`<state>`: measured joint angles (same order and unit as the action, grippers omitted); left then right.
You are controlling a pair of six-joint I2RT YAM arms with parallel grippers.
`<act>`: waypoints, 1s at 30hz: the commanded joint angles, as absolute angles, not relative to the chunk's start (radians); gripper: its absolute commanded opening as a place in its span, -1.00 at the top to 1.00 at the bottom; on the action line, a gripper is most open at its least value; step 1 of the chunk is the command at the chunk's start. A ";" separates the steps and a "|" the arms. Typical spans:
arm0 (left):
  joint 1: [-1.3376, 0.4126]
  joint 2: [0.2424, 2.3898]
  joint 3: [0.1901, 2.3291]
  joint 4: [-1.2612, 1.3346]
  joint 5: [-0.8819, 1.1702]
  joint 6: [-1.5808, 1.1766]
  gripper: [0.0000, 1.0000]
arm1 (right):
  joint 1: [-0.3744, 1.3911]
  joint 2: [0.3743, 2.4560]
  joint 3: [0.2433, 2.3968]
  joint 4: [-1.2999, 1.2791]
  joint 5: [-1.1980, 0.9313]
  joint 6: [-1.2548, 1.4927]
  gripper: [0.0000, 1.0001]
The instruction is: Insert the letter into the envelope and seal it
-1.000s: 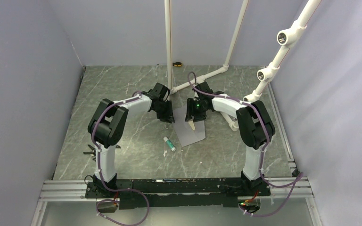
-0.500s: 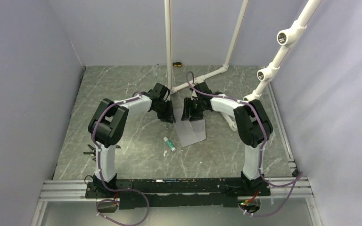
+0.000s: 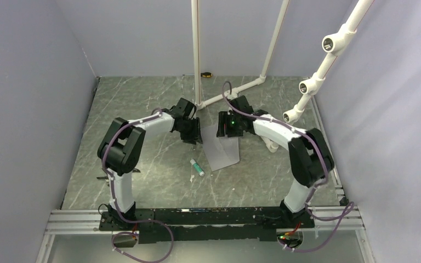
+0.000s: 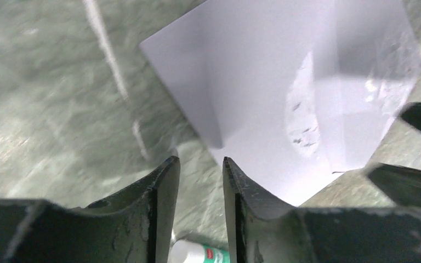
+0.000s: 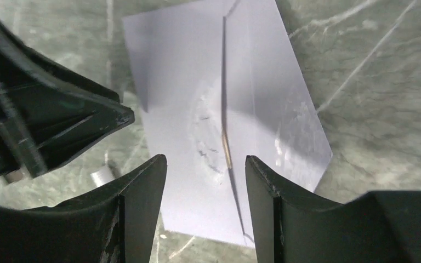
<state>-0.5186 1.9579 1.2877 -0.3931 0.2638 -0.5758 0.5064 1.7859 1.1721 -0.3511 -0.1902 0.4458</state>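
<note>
The grey envelope [image 3: 222, 151] lies flat on the marbled table between both arms, its flap open to the right of the body [image 5: 197, 109] [image 4: 285, 87]. Of the tan letter only a thin sliver [image 5: 226, 149] shows along the flap's edge; the rest is hidden. My left gripper [image 3: 195, 138] [image 4: 200, 167] hovers at the envelope's left corner, open, with bare table between its fingers. My right gripper [image 3: 227, 129] [image 5: 205, 164] hangs over the envelope's far part, open and holding nothing. Its dark fingers [image 4: 411, 175] show at the right of the left wrist view.
A small glue stick [image 3: 197, 167] [image 4: 197, 255] lies just left of the envelope's near corner. White pipes [image 3: 235, 90] run across the table behind the grippers. A yellow-and-black tool [image 3: 205, 74] sits at the back wall. A dark object [image 3: 103, 175] lies by the left arm's base.
A tan piece seen under the right gripper a second ago no longer shows from above. Both grippers opened wider, and the right arm's elbow swung out to the right.
</note>
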 commanded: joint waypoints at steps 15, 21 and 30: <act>-0.373 1.337 0.975 -0.502 -0.266 -0.678 -0.06 | 1.041 1.822 1.274 -0.405 0.172 0.307 -0.23; -0.315 1.218 0.889 -0.545 -0.356 -0.772 -0.19 | 1.081 1.919 1.375 -0.496 0.261 0.336 -0.23; -0.263 1.126 0.832 -0.549 -0.396 -0.830 -0.71 | 1.079 1.986 1.419 -0.530 0.238 0.365 -0.10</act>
<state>-0.2733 1.1664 0.8425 -0.5529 -0.3462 -0.7776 1.0813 1.9549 1.3655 -0.4950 0.2131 0.3431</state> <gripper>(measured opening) 0.804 0.569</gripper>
